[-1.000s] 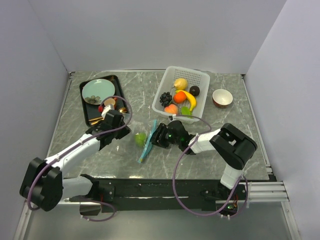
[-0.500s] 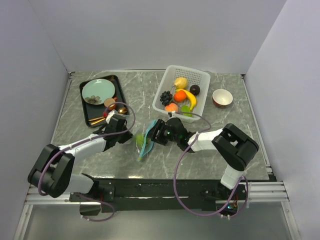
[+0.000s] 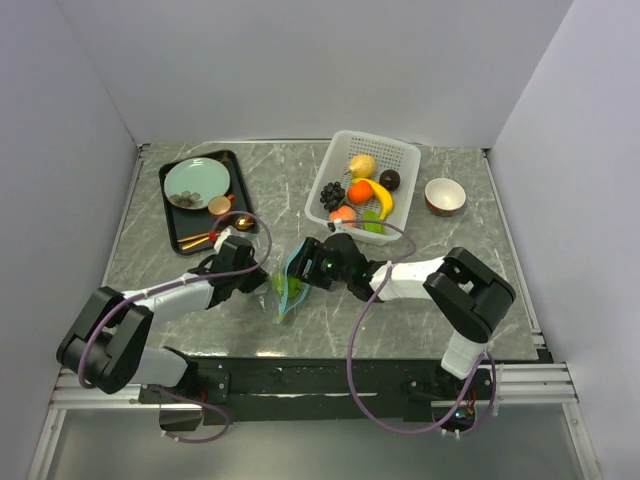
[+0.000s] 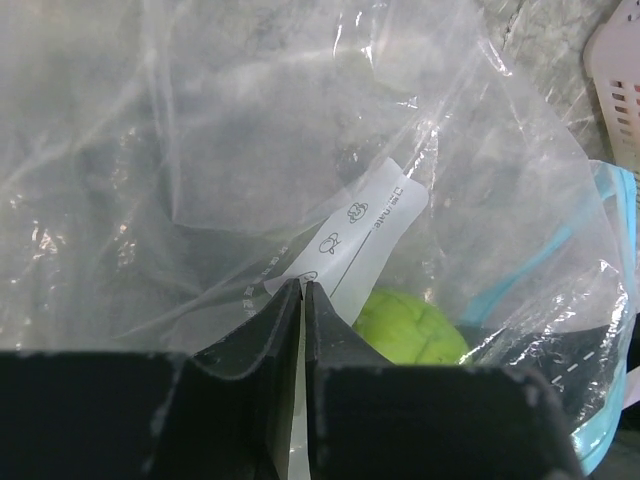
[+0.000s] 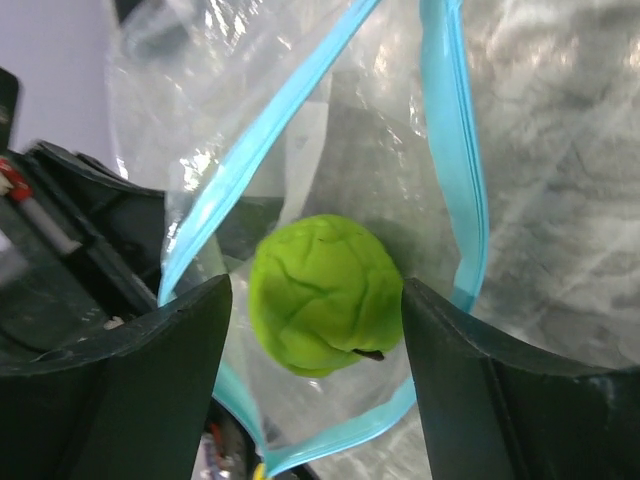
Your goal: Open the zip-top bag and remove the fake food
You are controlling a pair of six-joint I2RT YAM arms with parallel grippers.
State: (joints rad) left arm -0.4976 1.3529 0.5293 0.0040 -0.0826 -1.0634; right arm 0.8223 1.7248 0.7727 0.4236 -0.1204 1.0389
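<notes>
The zip-top bag (image 3: 292, 282) lies mid-table, clear with a teal zipper strip, its mouth spread open. A green lime (image 3: 283, 284) sits inside it. My left gripper (image 3: 260, 277) is shut on the bag's clear plastic from the left; in the left wrist view the gripper (image 4: 302, 287) pinches a fold, with the lime (image 4: 410, 326) behind the film. My right gripper (image 3: 304, 268) is open at the bag's mouth; in the right wrist view the gripper (image 5: 315, 292) has its jaws either side of the lime (image 5: 325, 292), inside the teal rim (image 5: 455, 180).
A white perforated basket (image 3: 322, 176) behind the bag holds a lemon (image 3: 361, 166), orange (image 3: 358, 193), banana (image 3: 381, 201), grapes (image 3: 331, 197), peach (image 3: 342, 215) and dark ball (image 3: 390, 181). A black tray (image 3: 238, 185) with teal plate (image 3: 197, 183) stands back left. A small bowl (image 3: 444, 195) stands at right.
The bag's mouth has been pulled open. My right gripper has moved left into it, around the lime. My left gripper has moved down and holds the bag's side.
</notes>
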